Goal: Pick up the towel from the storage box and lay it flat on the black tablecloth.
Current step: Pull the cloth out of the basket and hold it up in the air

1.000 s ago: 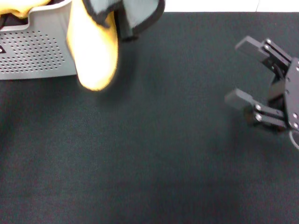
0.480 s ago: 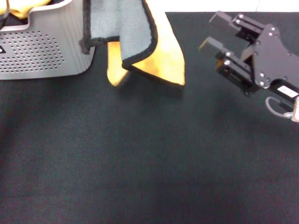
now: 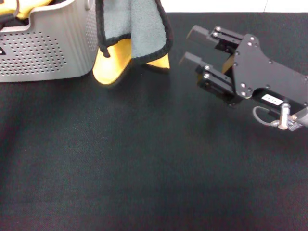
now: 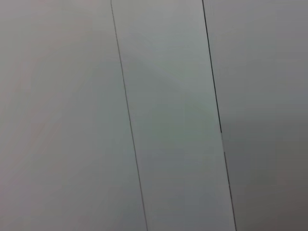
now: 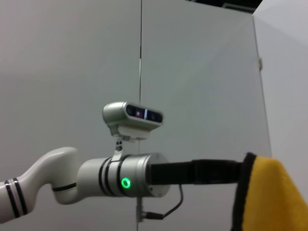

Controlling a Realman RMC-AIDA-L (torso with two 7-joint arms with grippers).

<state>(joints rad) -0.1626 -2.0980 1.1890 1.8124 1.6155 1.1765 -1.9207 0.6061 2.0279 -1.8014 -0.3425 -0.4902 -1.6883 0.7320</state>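
Observation:
The towel (image 3: 136,28) hangs in the air at the top of the head view, grey-teal face forward, yellow folds below, its lower edge near the black tablecloth (image 3: 144,159). It hangs just right of the storage box (image 3: 43,53). Its top is cut off by the frame. In the right wrist view my left arm's black gripper (image 5: 226,172) reaches the towel's (image 5: 269,197) black border and holds it up. My right gripper (image 3: 191,45) is open, empty, just right of the towel, fingers pointing at it.
Something yellow (image 3: 29,7) lies inside the storage box at the top left. A white strip (image 3: 216,6) runs beyond the tablecloth's far edge. The left wrist view shows only grey wall panels (image 4: 163,120).
My right gripper has moved left and up the view, close to the towel. The towel has swung, and its yellow folds have spread out to the right.

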